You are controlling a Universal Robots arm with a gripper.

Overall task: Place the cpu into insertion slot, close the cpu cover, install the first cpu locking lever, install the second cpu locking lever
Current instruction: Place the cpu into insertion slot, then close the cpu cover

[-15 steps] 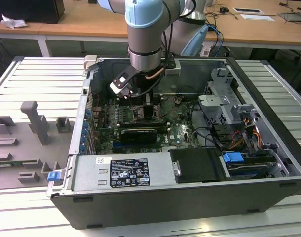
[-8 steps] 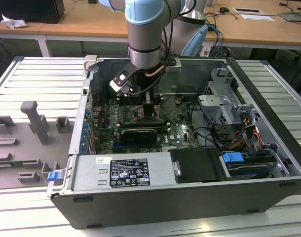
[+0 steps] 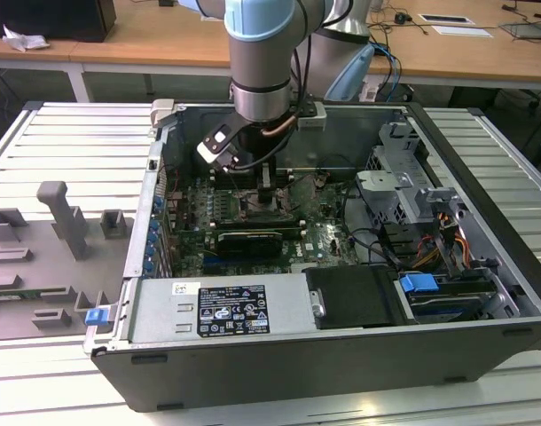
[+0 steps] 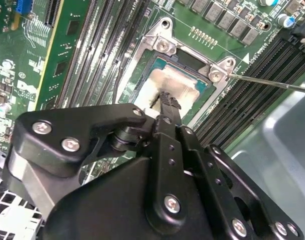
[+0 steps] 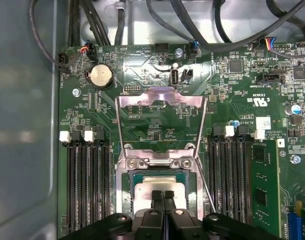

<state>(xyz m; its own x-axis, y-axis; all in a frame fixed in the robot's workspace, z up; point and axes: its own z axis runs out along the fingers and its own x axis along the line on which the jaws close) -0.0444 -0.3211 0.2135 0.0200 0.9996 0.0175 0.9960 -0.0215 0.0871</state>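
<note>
Jaws nearly closed, a small gap between them. Black two-finger gripper [image 5: 162, 196] has its tips down on the small flat pale beige-silver square cpu [image 5: 146, 186], which lies inside the square insertion slot with its dark surround and silvery metal rim [image 5: 128, 192]. Second wrist view, same contact: gripper [image 4: 168, 100] on cpu [image 4: 180, 82], slot [image 4: 157, 66] around it. Fingers and black gripper body hide the near part of chip and slot in both wrist views; cannot tell whether the chip is fully seated. Thin silvery square cpu cover with cut-out centre [image 5: 160, 98] stands raised off the slot, hinged at the slot edge away from the gripper, with green circuit board [image 5: 232, 85] seen through the cut-out. Thin bare wire lever [image 5: 207, 192] [image 4: 272, 82] runs just beside the slot. Long black memory slots [image 5: 90, 180] flank the slot closely on both sides. Exterior view: grey and blue robot arm [image 3: 262, 62] drops from top centre into the open dark computer case [image 3: 279, 377]; the gripper [image 3: 269, 197] sits mid-frame and covers the slot. Case walls stand well apart from the arm.
</note>
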